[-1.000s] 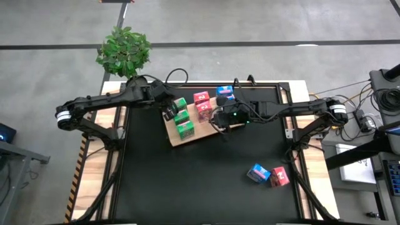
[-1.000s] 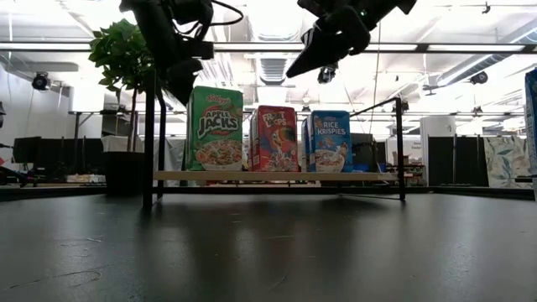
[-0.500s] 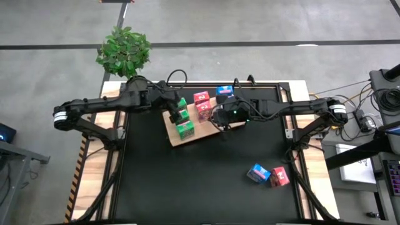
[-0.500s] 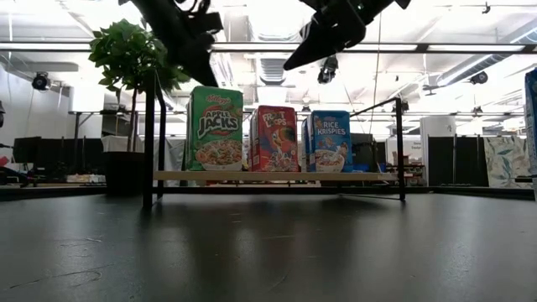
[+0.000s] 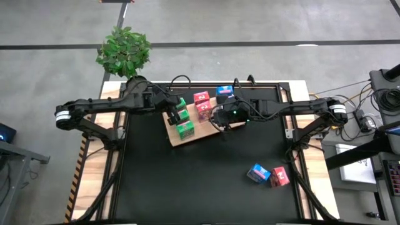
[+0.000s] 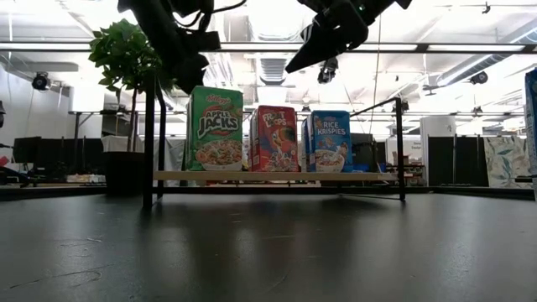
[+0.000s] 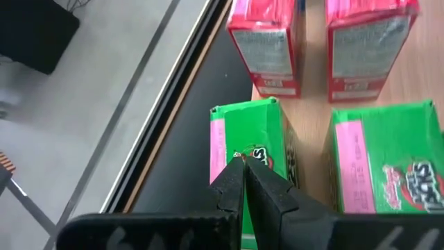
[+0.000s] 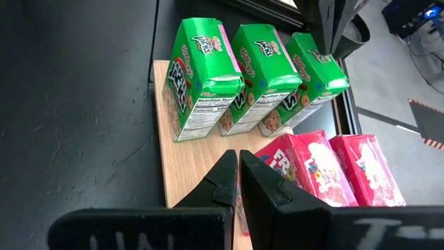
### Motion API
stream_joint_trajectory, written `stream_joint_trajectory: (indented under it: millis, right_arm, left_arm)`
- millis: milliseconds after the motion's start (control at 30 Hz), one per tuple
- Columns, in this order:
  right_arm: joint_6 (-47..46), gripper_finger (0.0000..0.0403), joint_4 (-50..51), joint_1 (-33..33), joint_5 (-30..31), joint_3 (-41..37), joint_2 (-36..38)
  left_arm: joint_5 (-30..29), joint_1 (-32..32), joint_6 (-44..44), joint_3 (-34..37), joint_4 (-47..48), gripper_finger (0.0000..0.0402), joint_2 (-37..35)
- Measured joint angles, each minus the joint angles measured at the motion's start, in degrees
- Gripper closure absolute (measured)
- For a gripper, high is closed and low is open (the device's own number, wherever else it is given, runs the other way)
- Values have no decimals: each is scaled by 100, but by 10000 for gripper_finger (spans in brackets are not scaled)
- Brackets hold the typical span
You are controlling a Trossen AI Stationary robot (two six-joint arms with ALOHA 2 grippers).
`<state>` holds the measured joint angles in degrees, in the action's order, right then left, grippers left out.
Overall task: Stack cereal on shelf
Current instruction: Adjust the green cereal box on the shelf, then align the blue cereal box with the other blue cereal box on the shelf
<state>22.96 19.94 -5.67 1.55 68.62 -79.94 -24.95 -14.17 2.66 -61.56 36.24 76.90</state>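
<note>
above the shelf (image 5: 203, 130), both closed grippers hover over cereal (image 5: 184, 130).

A potted green plant (image 5: 124, 50) stands on the table's far left corner. Long ceiling light strips (image 6: 470, 46) brighten the open hall, where a patterned partition (image 6: 508, 159) stands far right.

Overhead looking down, table-level facing room, both wrists close above shelf (image 5: 195, 134)
</note>
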Motion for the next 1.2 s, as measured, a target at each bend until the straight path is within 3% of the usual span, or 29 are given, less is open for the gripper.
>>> stream_joint_trajectory:
  millis: [967, 1200]
  right_arm:
    - [-31, 394, 44, 0, 1, 0, 0]
    - [-51, 394, 319, 2, 0, -2, 30]
  left_arm:
    - [47, 219, -102, -27, 214, 402, -279]
    - [46, 723, -387, -160, 189, 402, -292]
